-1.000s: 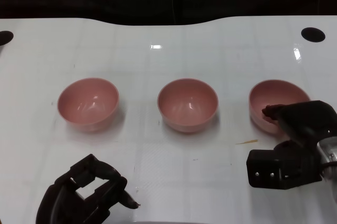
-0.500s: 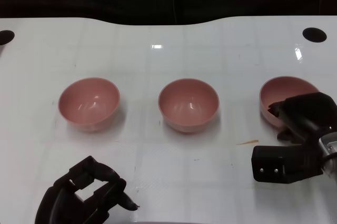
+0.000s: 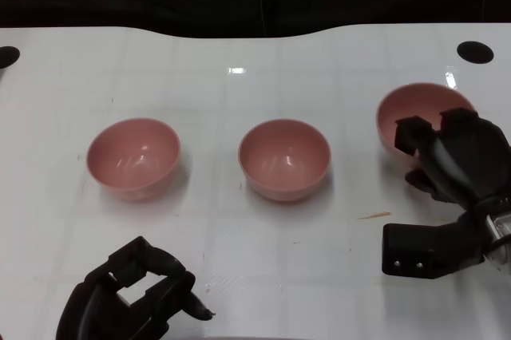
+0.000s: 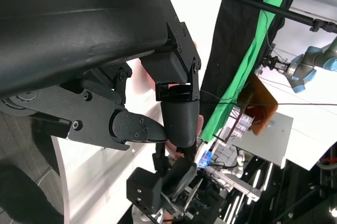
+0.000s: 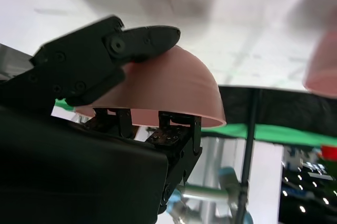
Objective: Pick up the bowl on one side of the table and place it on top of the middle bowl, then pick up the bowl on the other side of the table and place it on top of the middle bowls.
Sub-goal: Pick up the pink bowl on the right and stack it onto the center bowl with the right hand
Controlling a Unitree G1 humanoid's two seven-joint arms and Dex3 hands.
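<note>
Gripping the right bowl (image 3: 415, 112) by its rim, the right hand (image 3: 455, 160) holds it tilted above the white table (image 3: 239, 236); middle bowl (image 3: 284, 156) and left bowl (image 3: 133, 155) sit apart. The left hand (image 3: 132, 296) is curled, holding nothing. Left wrist view — green backdrop (image 4: 247, 61). Right wrist view — fingers (image 5: 142, 40) over the bowl's outside.

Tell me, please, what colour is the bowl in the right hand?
Pink all over, the bowl shows best in the head view.

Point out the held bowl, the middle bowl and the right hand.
Held bowl (image 3: 407, 112), head view: inner wall.
Middle bowl (image 3: 284, 156), head view: inside bottom.
Right hand (image 3: 459, 160), head view: back of the hand.
</note>
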